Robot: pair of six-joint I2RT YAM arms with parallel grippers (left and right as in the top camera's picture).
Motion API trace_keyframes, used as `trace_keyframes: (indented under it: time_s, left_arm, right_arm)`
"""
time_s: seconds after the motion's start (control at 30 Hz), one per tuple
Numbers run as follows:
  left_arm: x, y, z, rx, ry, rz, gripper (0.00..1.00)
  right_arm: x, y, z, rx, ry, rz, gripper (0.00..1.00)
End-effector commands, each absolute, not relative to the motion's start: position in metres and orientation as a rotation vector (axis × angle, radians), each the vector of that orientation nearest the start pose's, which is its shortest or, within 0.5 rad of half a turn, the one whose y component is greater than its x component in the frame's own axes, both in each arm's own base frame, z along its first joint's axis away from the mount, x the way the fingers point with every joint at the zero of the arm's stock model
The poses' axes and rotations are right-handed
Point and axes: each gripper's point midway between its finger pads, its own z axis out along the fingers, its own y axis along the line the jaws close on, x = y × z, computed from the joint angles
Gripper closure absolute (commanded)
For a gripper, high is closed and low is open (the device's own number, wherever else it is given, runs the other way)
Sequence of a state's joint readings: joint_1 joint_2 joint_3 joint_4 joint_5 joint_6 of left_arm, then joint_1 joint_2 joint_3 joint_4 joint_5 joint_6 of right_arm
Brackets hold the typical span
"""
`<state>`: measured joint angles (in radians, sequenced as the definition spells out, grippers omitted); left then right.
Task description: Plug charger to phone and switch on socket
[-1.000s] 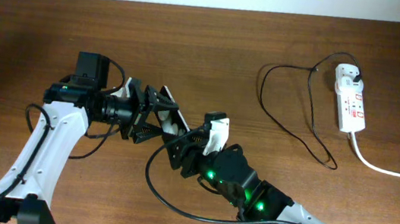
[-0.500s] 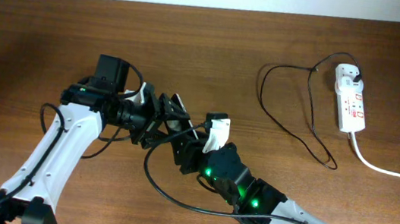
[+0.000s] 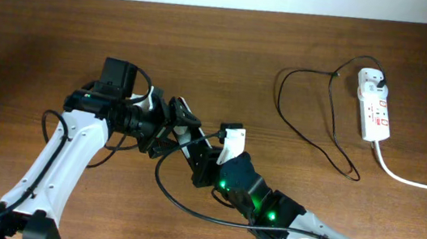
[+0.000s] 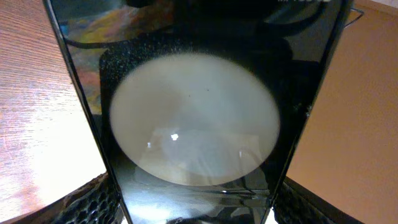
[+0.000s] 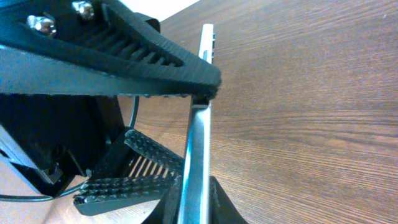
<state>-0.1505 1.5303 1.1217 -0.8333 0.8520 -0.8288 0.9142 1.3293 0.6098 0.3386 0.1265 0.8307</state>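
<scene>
Left of centre over the worktop, starting at the left fingers: we've got the phone pinched by its two long edges. There's a ribbed pad on each side, and the glossy screen faces that wrist camera with a big round light bouncing off it. The right fingers sit close up against the same phone from the near right. They're nearly shut, though honestly, we can't tell if they're still moving, and it's crowded in there. The right wrist view only gives us the phone edge-on with a black ribbed finger touching it.

Our read is that this is phone-positioning and nothing is plugged in yet. The charger lies in a loose loop far right, beside the socket and well apart from the phone. To do this bit well we'd hold the left pinch firm and level and leave the port end sticking out clear of the pads. We'd also make sure the right side doesn't nudge the phone askew before it goes for the cable's plug.

Pose-wise, the left arm comes up from the near left, wrist turned so its fingers point right. The right arm reaches in from the near right, angled toward the far left.
</scene>
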Motion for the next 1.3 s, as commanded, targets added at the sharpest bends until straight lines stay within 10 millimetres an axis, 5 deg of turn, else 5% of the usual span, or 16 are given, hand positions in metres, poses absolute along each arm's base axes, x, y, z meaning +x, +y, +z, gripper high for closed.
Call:
trace_keyframes:
  time_s: [0.0,0.1,0.2,0.27,0.3,0.4,0.47,0.53,0.67,0.73,0.9,1.03,1.27]
  left_arm:
    - [0.294,-0.181,0.163,-0.722,2.836,-1.458,0.04]
    - [0.301,-0.172,0.174,-0.62,2.773,-1.492,0.01]
    - [0.302,-0.141,0.222,-0.375,2.558,-1.407,0.01]
    - [0.287,-0.125,0.254,-0.255,2.445,-1.293,0.01]
    - [0.267,-0.108,0.259,-0.283,2.446,-1.096,0.01]
    - [0.211,-0.064,0.264,-0.396,2.416,-0.696,0.01]
    - [0.176,-0.054,0.252,-0.561,2.342,-0.676,0.01]
    - [0.17,-0.06,0.215,-0.765,2.322,-0.803,0.01]
    - [0.215,-0.118,0.193,-0.79,2.218,-1.441,0.01]
    - [0.236,-0.12,0.176,-0.965,2.222,-1.529,0.01]
    - [0.277,-0.138,0.17,-1.109,2.209,-1.813,0.09]
    - [0.288,-0.155,0.183,-1.081,2.169,-1.882,0.16]
    - [0.297,-0.167,0.185,-1.09,2.119,-1.821,0.48]
  right_arm:
    - [0.261,0.321,0.176,-0.042,2.072,1.066,0.92]
    - [0.261,0.318,0.184,-0.036,2.052,1.078,0.92]
    - [0.271,0.299,0.184,0.097,2.116,1.155,0.96]
    - [0.276,0.293,0.188,0.184,2.138,1.265,0.96]
    - [0.278,0.289,0.188,0.264,2.16,1.337,0.96]
    - [0.281,0.284,0.194,0.384,2.183,1.487,0.96]
    - [0.279,0.288,0.21,0.359,2.154,1.613,0.96]
    - [0.275,0.29,0.211,0.38,2.172,1.658,0.96]
    - [0.267,0.294,0.212,0.433,2.207,1.735,0.96]
    - [0.269,0.293,0.212,0.473,2.209,1.743,0.96]
    - [0.271,0.292,0.211,0.654,2.211,1.795,0.96]
    - [0.275,0.29,0.21,0.712,2.198,1.788,0.96]
    - [0.26,0.312,0.205,0.838,2.21,1.816,0.96]
